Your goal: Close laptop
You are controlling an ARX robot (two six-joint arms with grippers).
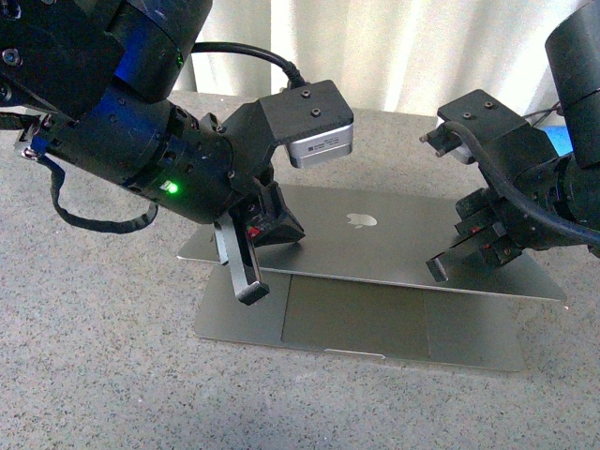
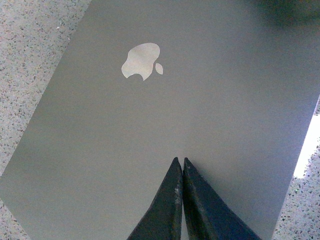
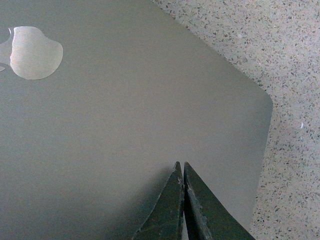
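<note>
Resting both my grippers at the lid of the laptop, which stands partly open on the speckled grey table.

Nearest me, the base shows its trackpad and palm rest, with the lid slanting above them and a wide gap at its front edge. My left gripper has its fingers pressed together, tip on the left part of the lid. My right gripper, fingers likewise together, has its tip on the lid near the front right. Each wrist view shows joined fingertips over plain grey lid. Further back, the apple logo sits between my grippers. Behind the table hangs a pale curtain.
</note>
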